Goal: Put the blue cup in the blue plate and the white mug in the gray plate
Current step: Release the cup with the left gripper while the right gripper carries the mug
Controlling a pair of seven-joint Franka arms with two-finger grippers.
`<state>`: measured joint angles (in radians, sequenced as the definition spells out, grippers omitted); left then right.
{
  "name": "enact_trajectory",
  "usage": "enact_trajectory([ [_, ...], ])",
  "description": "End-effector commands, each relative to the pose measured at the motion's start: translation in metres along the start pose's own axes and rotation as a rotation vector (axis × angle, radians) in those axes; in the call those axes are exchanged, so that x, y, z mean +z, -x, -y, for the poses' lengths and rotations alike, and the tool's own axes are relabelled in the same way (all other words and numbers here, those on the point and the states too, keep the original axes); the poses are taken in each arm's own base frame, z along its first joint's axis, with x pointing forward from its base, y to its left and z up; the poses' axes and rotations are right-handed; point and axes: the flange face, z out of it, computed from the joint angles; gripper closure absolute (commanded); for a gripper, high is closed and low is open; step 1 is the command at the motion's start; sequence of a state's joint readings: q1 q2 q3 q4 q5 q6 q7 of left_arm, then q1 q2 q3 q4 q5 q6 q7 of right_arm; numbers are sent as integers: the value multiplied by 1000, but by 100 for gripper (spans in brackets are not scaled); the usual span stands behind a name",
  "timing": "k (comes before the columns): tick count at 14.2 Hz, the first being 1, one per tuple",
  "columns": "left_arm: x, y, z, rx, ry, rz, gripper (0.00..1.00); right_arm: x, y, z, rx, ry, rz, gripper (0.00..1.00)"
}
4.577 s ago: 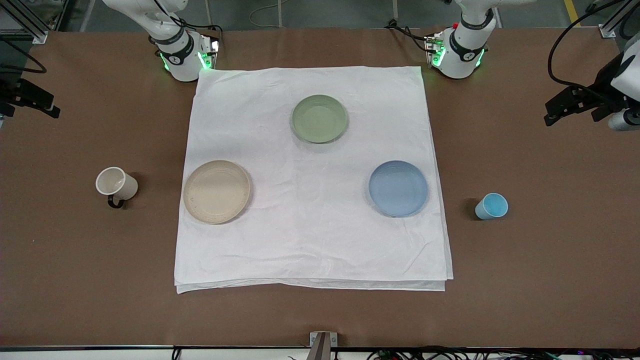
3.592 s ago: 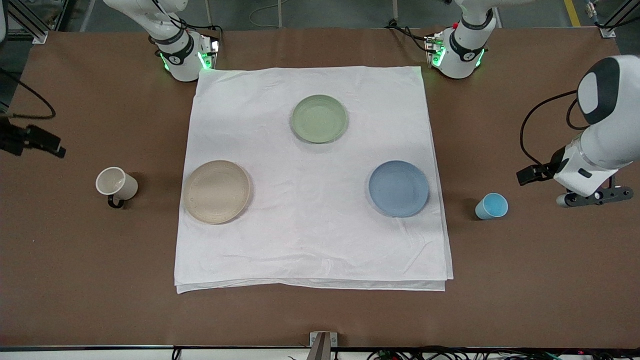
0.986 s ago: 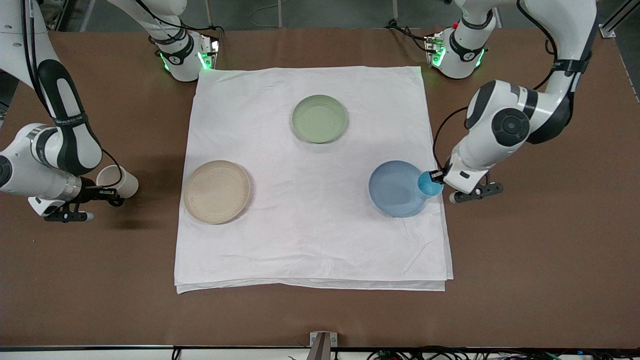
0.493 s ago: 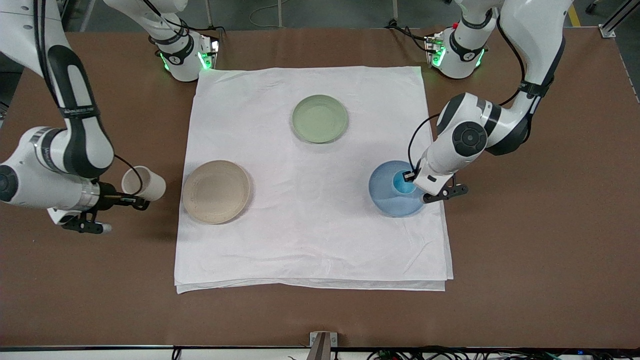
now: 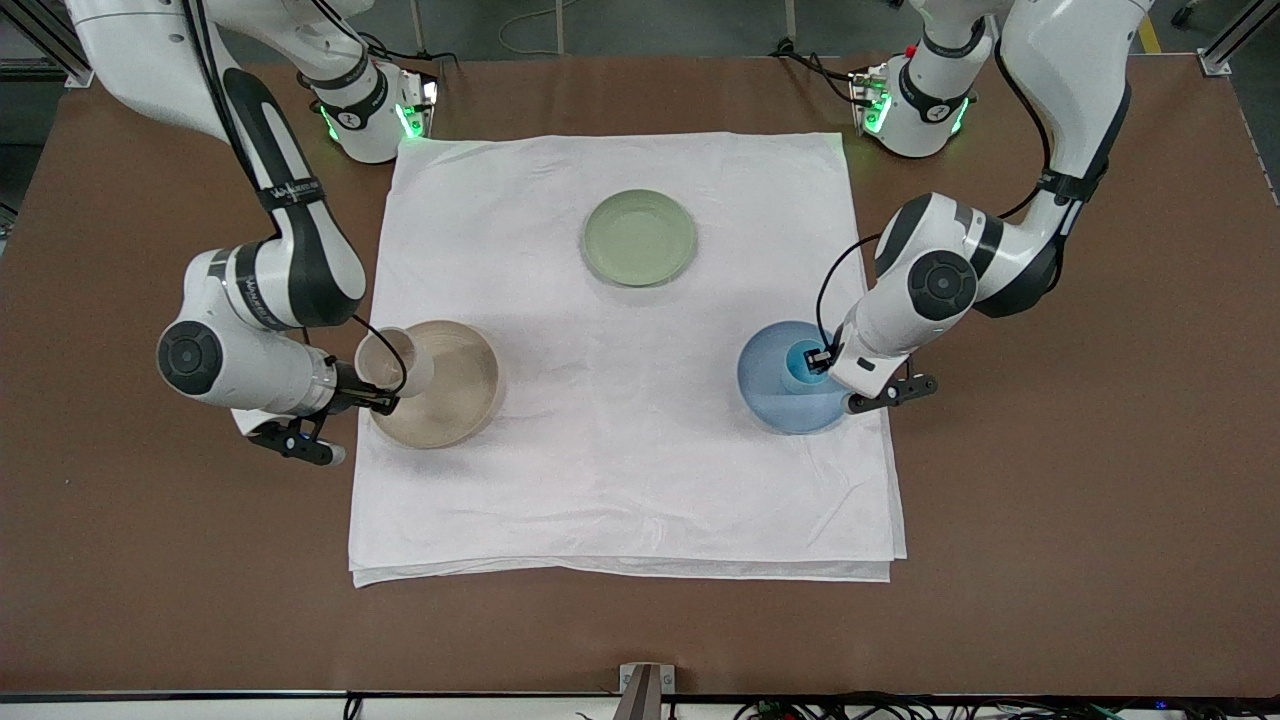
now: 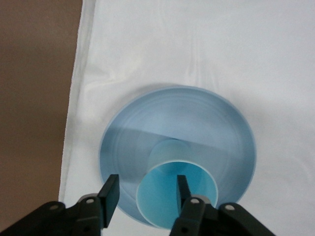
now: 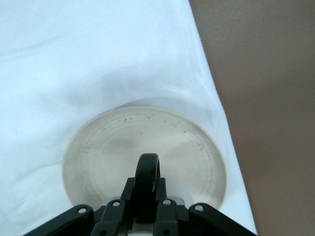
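Observation:
The blue cup [image 5: 800, 362] stands upright on the blue plate [image 5: 775, 395]. My left gripper [image 5: 815, 362] is open at the cup's rim. In the left wrist view one finger [image 6: 183, 187] is inside the cup [image 6: 162, 201] and the other [image 6: 109, 194] is outside, apart from its wall, over the blue plate [image 6: 197, 123]. My right gripper [image 5: 378, 400] is shut on the white mug's dark handle [image 7: 146, 177]. It holds the mug [image 5: 393, 360] tilted over the gray plate's [image 5: 455, 395] edge at the right arm's end. The gray plate [image 7: 113, 147] is in the lower middle of the right wrist view.
A green plate [image 5: 639, 237] lies on the white cloth [image 5: 620, 480], farther from the front camera than the other two plates. The cloth covers the table's middle, with brown tabletop [image 5: 1050, 500] around it.
My right arm has carried the white mug from the bare table to over the gray plate's edge. My left gripper has brought the blue cup from the bare table onto the blue plate.

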<state>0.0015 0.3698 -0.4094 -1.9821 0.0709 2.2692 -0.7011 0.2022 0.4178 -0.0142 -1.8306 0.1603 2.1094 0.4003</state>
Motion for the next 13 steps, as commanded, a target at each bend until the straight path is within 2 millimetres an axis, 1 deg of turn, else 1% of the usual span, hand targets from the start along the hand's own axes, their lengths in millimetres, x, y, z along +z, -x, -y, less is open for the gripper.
enact_trajectory([
  [1, -66, -25, -4, -25, -14, -33, 0, 21, 9, -5, 16, -4, -25, 99],
  [2, -96, -38, -3, -34, -11, -44, 0, 31, 13, -1, 7, -1, -28, 99],
  [3, -125, -51, 5, -53, -16, -49, 0, 38, 14, 4, -1, 4, -26, 98],
  [4, -144, -57, 9, -64, -15, -56, 0, 45, 14, 4, -2, 11, -18, 97],
  [5, -163, -69, 25, -93, -9, -79, 0, 49, 14, 3, -1, 13, -14, 93],
  [6, -187, -77, 41, -95, 4, -118, 0, 52, 14, 5, -5, 15, -13, 81],
  [7, -208, -83, 56, -81, 9, -151, 0, 51, 14, 5, -8, 15, -11, 52],
  [8, -228, -88, 79, -65, -7, -177, 0, 49, 12, 4, -4, 14, -12, 5],
  [9, -248, -85, 90, -30, -40, -196, 0, 47, 11, 2, -4, 12, -14, 0],
  [10, -265, -80, 101, -5, -66, -198, 0, 42, 8, 1, -4, 9, -16, 0],
  [11, -282, -76, 116, 15, -81, -197, 0, 32, 7, 4, -8, 5, -21, 0],
  [12, -301, -66, 123, 42, -93, -202, 0, 20, 5, 5, -11, 8, -7, 0],
  [13, -311, -59, 131, 69, -98, -195, 0, 2, 1, 7, -18, 12, 10, 0],
])
